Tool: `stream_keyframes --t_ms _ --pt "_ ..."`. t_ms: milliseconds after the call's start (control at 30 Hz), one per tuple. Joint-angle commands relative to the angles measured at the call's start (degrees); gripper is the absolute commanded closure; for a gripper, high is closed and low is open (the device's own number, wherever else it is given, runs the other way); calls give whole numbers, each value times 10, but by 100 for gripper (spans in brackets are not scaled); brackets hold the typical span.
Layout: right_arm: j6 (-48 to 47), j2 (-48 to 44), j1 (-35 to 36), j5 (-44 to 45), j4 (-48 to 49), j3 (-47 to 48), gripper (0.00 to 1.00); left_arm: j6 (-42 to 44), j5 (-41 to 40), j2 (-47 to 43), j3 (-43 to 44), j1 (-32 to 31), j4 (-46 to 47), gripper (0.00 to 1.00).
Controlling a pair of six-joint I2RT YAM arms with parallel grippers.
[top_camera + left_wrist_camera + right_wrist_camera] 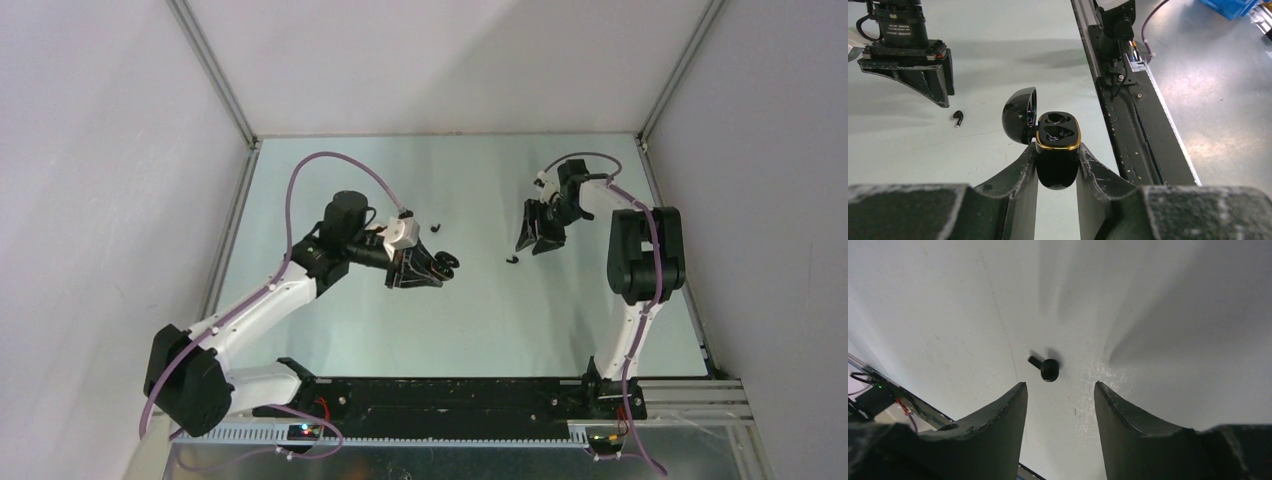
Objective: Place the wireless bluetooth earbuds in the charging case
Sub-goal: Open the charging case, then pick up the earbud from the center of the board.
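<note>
Your table (480, 330) carries both arms, the left arm (270, 295) reaching in towards the middle and the right arm (645, 250) folded over the far right area. Your left gripper (1058, 155) is closed tight on the case (1058, 135), one finger on each flank of its black body. The case sits upright in that grip, gold rim uppermost, and its lid (1020, 115) is swung open to one side. Your right gripper (1059, 386) hangs over the table with its jaws parted about halfway and nothing between them. One black earbud (1049, 370) lies loose on the table just ahead of those fingertips, touching neither, and well apart from the case. A second black earbud lies on the table just beyond your left gripper.
</note>
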Motion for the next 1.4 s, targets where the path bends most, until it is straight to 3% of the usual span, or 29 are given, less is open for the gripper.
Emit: stream_keyframes --t_ms 0,267,1000,1367 --pt "37 16 -3 -6 -17 21 46 34 -6 6 21 -14 -24 100" --pt "58 64 4 -29 -15 27 53 52 -4 19 34 -22 -56 100" --pt "59 63 33 23 -25 37 64 78 -12 9 35 -23 -77 100" --pt "56 63 39 33 -26 40 75 83 -14 8 34 -25 -79 100"
